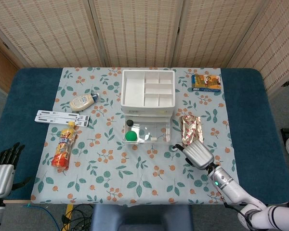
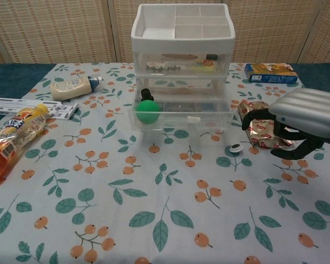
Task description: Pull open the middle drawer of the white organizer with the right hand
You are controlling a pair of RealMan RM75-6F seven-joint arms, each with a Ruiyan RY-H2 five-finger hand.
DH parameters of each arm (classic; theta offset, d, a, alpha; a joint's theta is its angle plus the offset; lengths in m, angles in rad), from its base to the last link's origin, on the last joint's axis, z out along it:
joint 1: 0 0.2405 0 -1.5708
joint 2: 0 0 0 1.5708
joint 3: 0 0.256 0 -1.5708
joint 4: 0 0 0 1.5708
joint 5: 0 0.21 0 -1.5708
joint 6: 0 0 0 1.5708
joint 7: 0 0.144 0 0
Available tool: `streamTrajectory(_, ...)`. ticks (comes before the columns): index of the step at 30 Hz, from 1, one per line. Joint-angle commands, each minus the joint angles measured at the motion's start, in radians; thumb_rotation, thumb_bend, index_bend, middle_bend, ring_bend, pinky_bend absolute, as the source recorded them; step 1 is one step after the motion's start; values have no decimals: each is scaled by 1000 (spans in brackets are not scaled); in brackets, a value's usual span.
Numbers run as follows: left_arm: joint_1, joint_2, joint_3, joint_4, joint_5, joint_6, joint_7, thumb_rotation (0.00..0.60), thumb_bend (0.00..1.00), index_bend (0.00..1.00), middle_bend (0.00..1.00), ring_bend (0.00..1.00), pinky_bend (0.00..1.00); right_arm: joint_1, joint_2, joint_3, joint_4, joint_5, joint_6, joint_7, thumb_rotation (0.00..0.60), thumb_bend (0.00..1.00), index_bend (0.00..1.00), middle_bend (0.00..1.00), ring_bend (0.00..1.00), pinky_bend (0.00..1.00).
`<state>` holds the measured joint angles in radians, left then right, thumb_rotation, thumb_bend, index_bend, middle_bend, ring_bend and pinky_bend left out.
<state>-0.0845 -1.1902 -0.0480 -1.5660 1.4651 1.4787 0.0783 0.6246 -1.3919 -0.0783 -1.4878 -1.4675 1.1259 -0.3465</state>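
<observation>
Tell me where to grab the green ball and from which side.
Grip the green ball across its middle, coming straight down from above: it sits at the left end of the pulled-out clear drawer, whose walls likely block a sideways reach while the top is open.
</observation>
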Motion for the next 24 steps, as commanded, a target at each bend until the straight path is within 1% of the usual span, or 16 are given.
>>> streamTrajectory(1, 1, 1, -2, 1, -1, 2, -2, 600, 136, 81, 67, 107, 110, -36, 29, 5, -23, -18, 58, 4, 600, 359, 237, 942, 1000, 1000)
streamTrajectory(5, -2, 4, -6, 4, -4, 1, -3, 600, 136, 81, 67, 107, 110, -104, 92, 12, -71, -28, 162, 4, 600, 360, 237, 906, 974, 1000)
streamTrajectory(8, -8, 2, -10, 3, -2, -2, -2, 600, 136, 81, 67, 106, 110, -155, 138, 19, -105, -23, 233, 8, 600, 359, 237, 857, 886, 1000)
streamTrajectory(10, -11, 0, -12, 3, 0, -2, 0, 600, 137, 81, 67, 106, 110, -188, 163, 24, -122, -21, 278, 12, 600, 359, 237, 804, 808, 994)
streamTrajectory(12, -15, -1, -14, 1, 1, -4, 3, 600, 137, 81, 67, 106, 110, -226, 190, 28, -140, -18, 324, 28, 600, 354, 237, 748, 740, 955)
streamTrajectory(14, -20, -1, -15, -3, 4, -7, 8, 600, 136, 81, 67, 106, 110, -261, 219, 29, -161, -4, 353, 52, 600, 339, 237, 676, 664, 876)
streamTrajectory(15, -23, -2, -16, -5, 6, -9, 11, 600, 136, 81, 67, 105, 110, -274, 232, 28, -169, 0, 361, 61, 600, 333, 237, 626, 611, 805)
streamTrajectory(17, -28, -3, -16, -12, 12, -11, 17, 600, 136, 81, 67, 105, 110, -305, 255, 27, -179, 13, 380, 73, 600, 331, 237, 506, 478, 621)
streamTrajectory(19, -33, -5, -16, -19, 18, -13, 25, 600, 136, 81, 67, 105, 110, -335, 273, 22, -188, 31, 388, 75, 600, 331, 228, 404, 358, 485)
streamTrajectory(20, -35, -6, -16, -22, 20, -14, 29, 600, 136, 81, 67, 104, 110, -346, 281, 19, -193, 39, 388, 79, 600, 328, 209, 360, 309, 432)
streamTrajectory(21, -37, -6, -16, -25, 21, -15, 32, 600, 136, 81, 67, 104, 110, -357, 289, 17, -197, 47, 388, 82, 600, 319, 156, 279, 224, 340)
streamTrajectory(22, -39, -6, -15, -31, 23, -16, 37, 600, 136, 81, 67, 104, 110, -370, 298, 16, -200, 54, 392, 86, 600, 310, 100, 213, 155, 272)
streamTrajectory(24, -42, -4, -14, -41, 27, -18, 46, 600, 136, 81, 67, 104, 109, -390, 306, 17, -201, 56, 403, 99, 600, 301, 26, 129, 70, 192)
